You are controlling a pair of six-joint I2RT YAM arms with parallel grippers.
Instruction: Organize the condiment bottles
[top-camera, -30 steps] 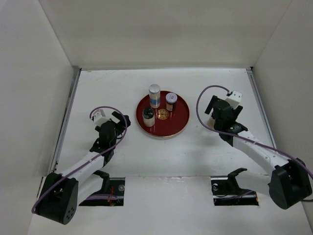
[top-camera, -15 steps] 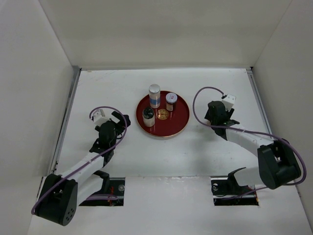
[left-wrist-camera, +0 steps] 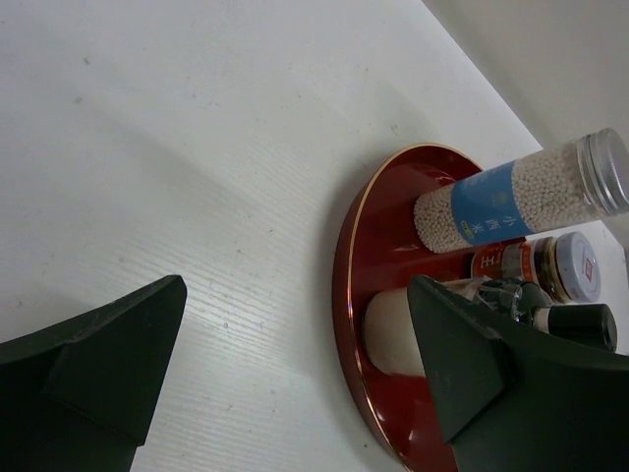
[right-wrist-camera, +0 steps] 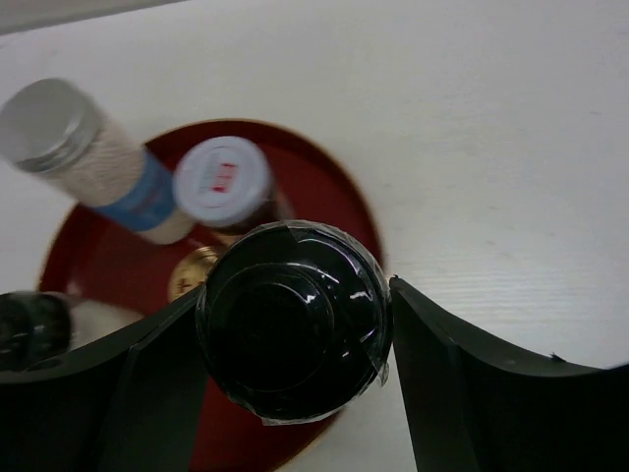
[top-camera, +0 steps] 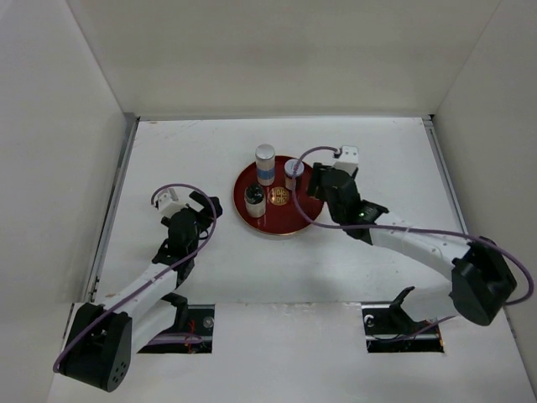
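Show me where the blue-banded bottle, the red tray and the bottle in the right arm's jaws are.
blue-banded bottle (left-wrist-camera: 486, 206), left wrist view, on its blue band.
red tray (top-camera: 295, 216), top external view, on bare floor by its near rim.
dark-capped bottle (right-wrist-camera: 292, 320), right wrist view, middle of its cap.

Tray (top-camera: 294, 220): on the table (top-camera: 185, 151), midway between its left and right edges, nearer the far edge. On it stand the tall bottle (top-camera: 265, 164) at far left, the short jar (top-camera: 293, 174) at far right and a third bottle (top-camera: 255, 201) at near left. The fourth bottle (right-wrist-camera: 293, 320) sits between the fingers of the right gripper (top-camera: 323, 183) over the tray's right side; the left gripper (top-camera: 201, 210) is left of the tray, apart from it.
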